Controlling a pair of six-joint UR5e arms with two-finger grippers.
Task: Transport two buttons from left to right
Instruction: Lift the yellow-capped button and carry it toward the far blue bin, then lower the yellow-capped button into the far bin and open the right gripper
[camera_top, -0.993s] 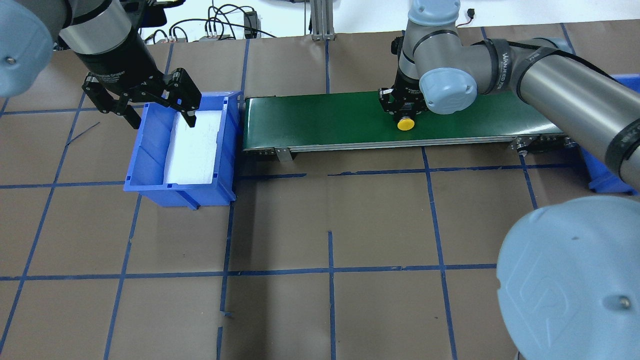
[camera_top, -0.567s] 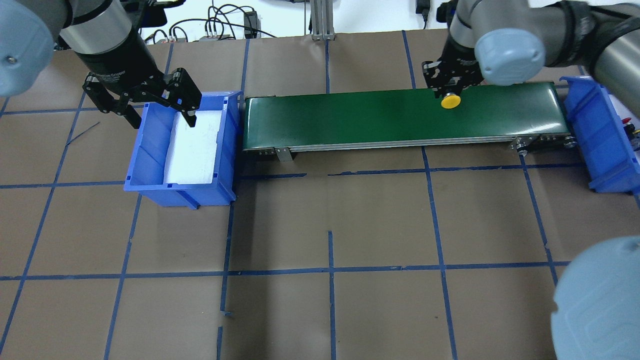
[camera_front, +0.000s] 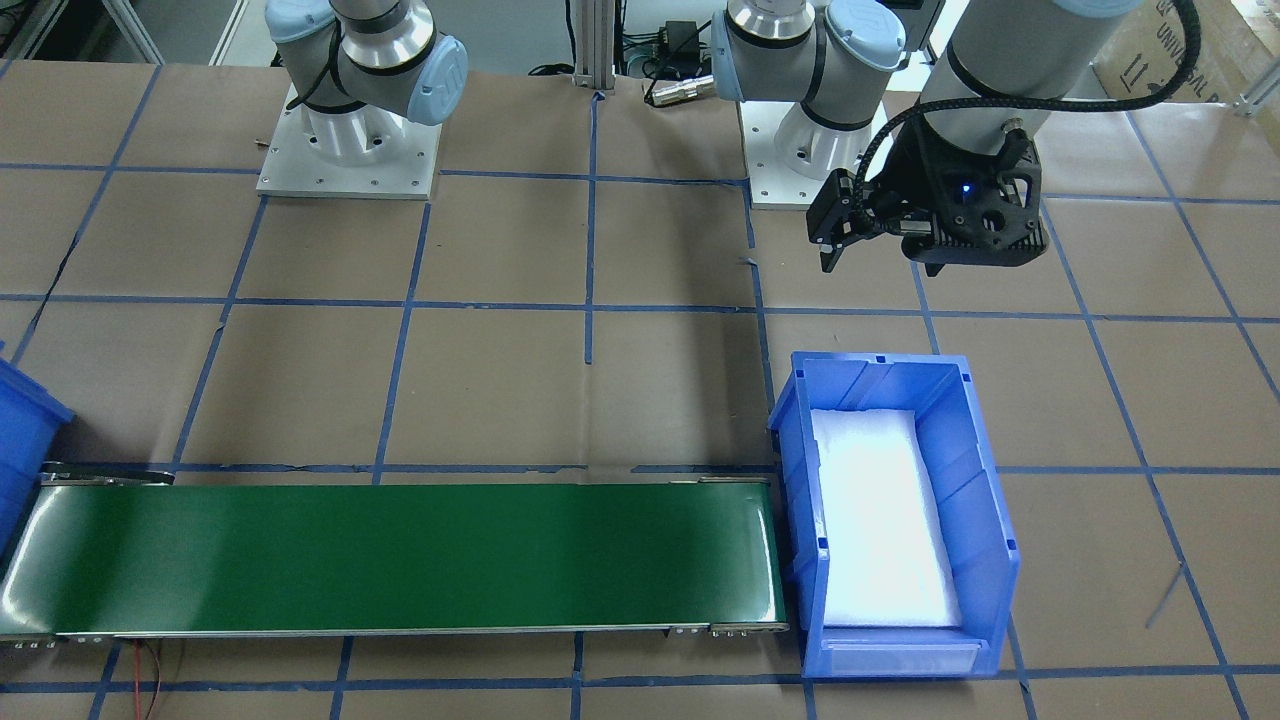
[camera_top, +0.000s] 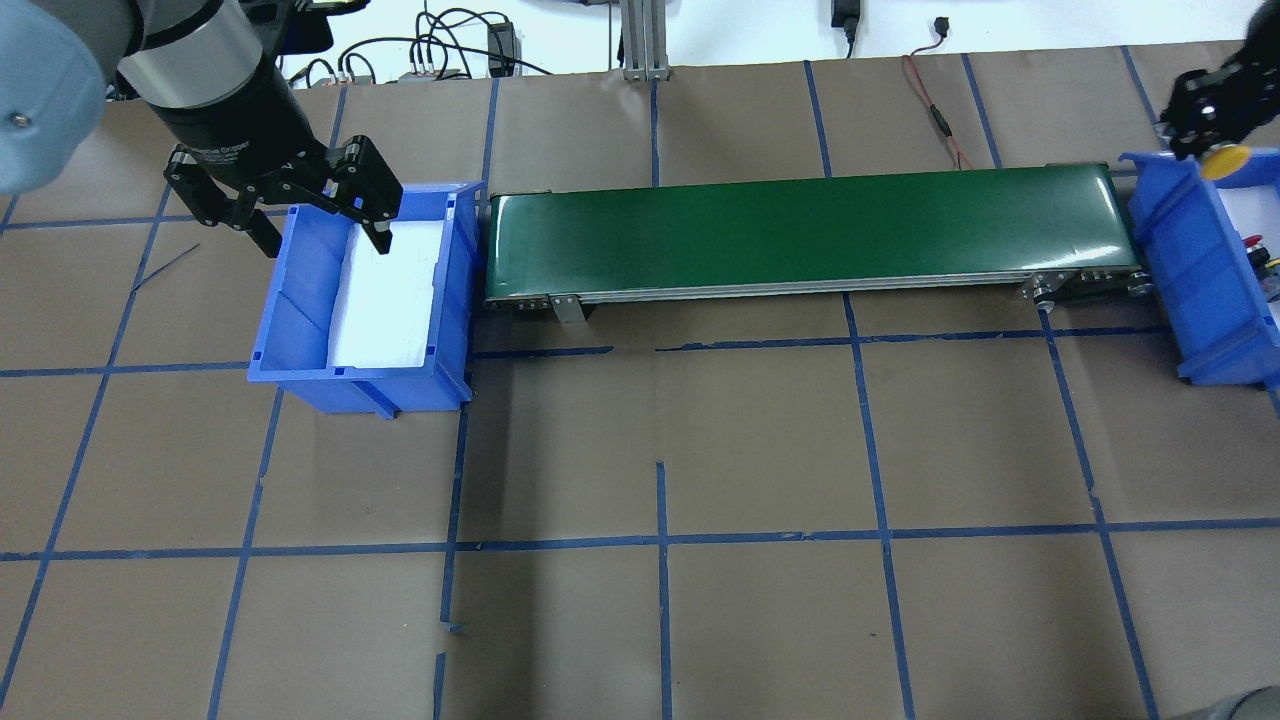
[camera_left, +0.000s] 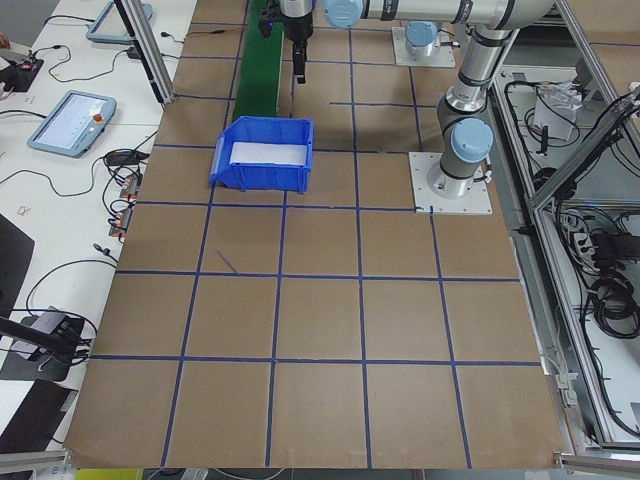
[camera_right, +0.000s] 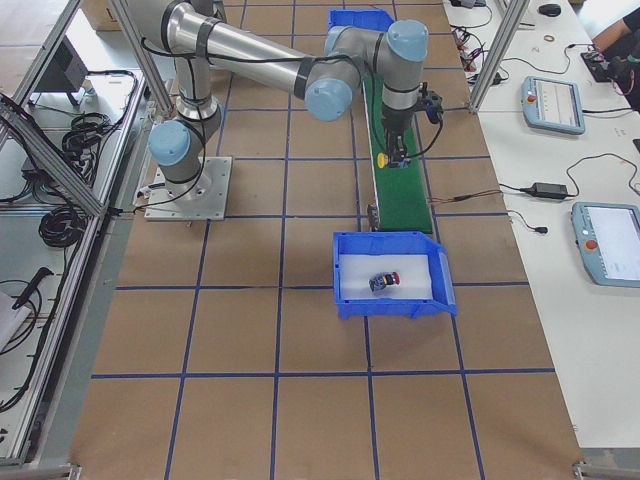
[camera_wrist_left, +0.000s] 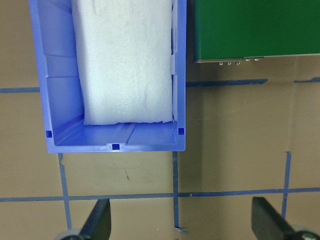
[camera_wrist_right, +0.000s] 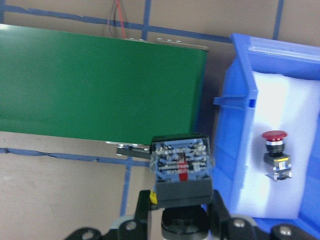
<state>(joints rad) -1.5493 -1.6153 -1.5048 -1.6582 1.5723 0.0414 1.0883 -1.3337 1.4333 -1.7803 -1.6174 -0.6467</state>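
Observation:
My right gripper (camera_top: 1212, 135) is shut on the yellow button (camera_top: 1225, 161) and holds it above the belt's right end, beside the right blue bin (camera_top: 1185, 260). In the right wrist view the fingers clamp its contact block (camera_wrist_right: 180, 170), beside the bin's wall. The red button (camera_wrist_right: 276, 154) lies on white foam in that bin and also shows in the exterior right view (camera_right: 385, 282). My left gripper (camera_top: 325, 242) is open and empty, held above the near end of the left blue bin (camera_top: 300, 340). That bin holds only white foam (camera_wrist_left: 125, 65).
A green conveyor belt (camera_top: 800, 230) runs between the two bins. Cables (camera_top: 440, 50) lie along the table's far edge. Brown table surface with blue tape lines (camera_top: 660, 540) extends in front of the belt.
My right gripper has carried the yellow button from the belt's middle to the right, to above the belt's right end. The left arm has not moved.

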